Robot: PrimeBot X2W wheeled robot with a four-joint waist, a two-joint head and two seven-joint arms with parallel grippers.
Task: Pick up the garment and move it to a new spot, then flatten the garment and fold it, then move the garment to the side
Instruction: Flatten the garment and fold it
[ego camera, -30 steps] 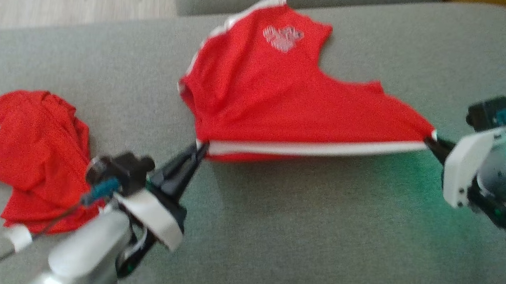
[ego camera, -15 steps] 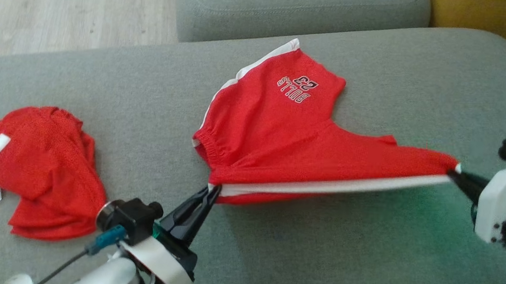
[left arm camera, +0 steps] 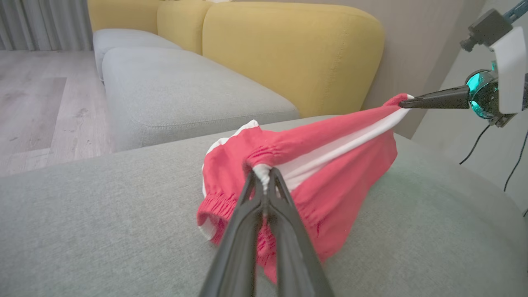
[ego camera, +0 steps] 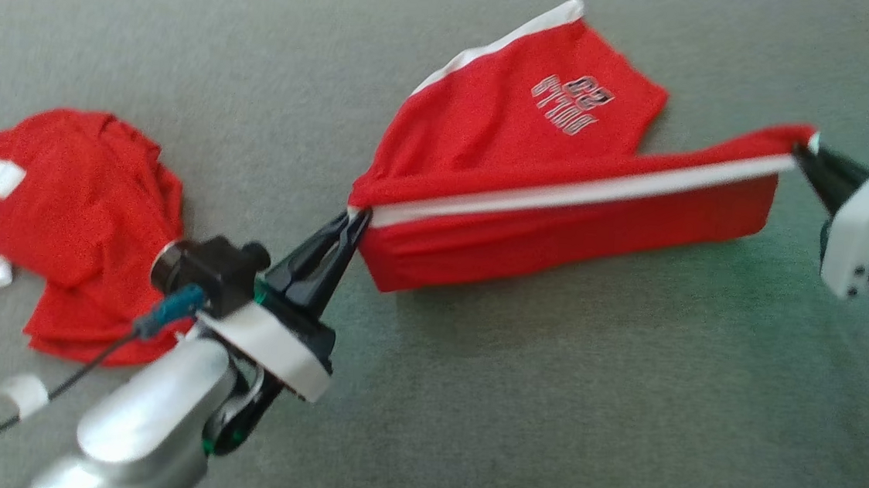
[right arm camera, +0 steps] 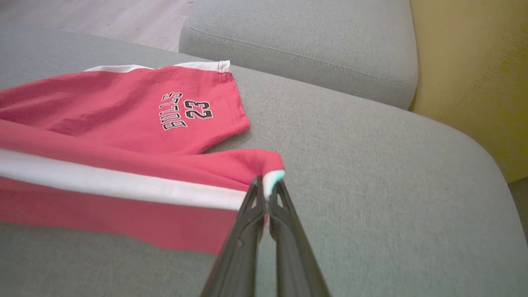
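Note:
The garment (ego camera: pixel 505 133) is a pair of red shorts with a white side stripe and "BULLS 23" lettering, stretched between both arms above the grey cushion (ego camera: pixel 546 400). My left gripper (ego camera: pixel 355 218) is shut on the waistband corner (left arm camera: pixel 262 171). My right gripper (ego camera: pixel 802 149) is shut on the opposite end of the white stripe (right arm camera: pixel 272 177). The stripe edge hangs taut and raised, with a red panel drooping below it. The far leg with the lettering (right arm camera: pixel 185 111) still rests on the cushion.
A second red and white garment (ego camera: pixel 71 223) lies crumpled at the cushion's left. Another grey cushion (right arm camera: pixel 301 45) and a yellow sofa back (left arm camera: pixel 288 49) stand beyond. Wooden floor (left arm camera: pixel 37 107) lies off the far edge.
My right gripper has lifted the striped edge higher, so a red panel now hangs beneath it. The head camera has shifted, moving the whole scene in the picture.

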